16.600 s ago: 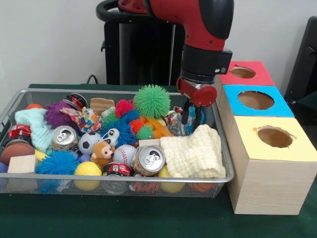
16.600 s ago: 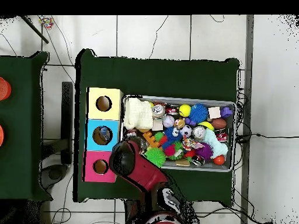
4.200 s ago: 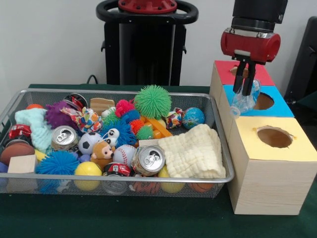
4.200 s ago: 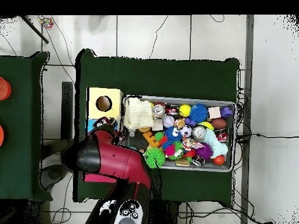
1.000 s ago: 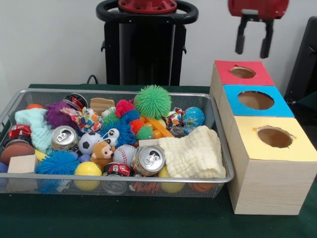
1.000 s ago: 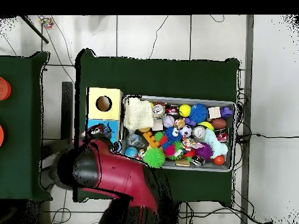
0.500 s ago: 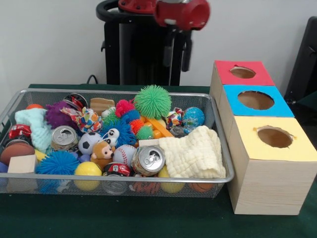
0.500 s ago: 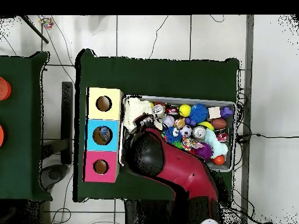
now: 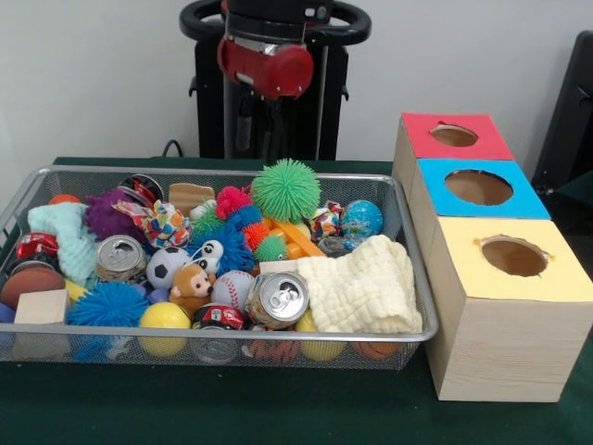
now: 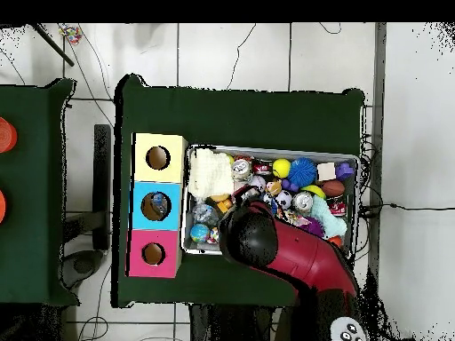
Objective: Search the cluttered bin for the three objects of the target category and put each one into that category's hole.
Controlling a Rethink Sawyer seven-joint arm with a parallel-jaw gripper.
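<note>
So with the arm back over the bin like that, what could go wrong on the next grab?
The bin is packed tight, so the gripper, coming down near the green spiky ball, could catch a neighbour such as the orange piece beside it. The soda can lies tilted against the cream cloth and might roll if bumped. The cloth may also hide targets beneath it.

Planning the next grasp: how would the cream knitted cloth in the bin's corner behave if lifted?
The cream cloth lies bunched in soft folds, so it probably hangs limp and light. Its open weave may snag. It covers balls underneath, so lifting it could set them rolling.
</note>
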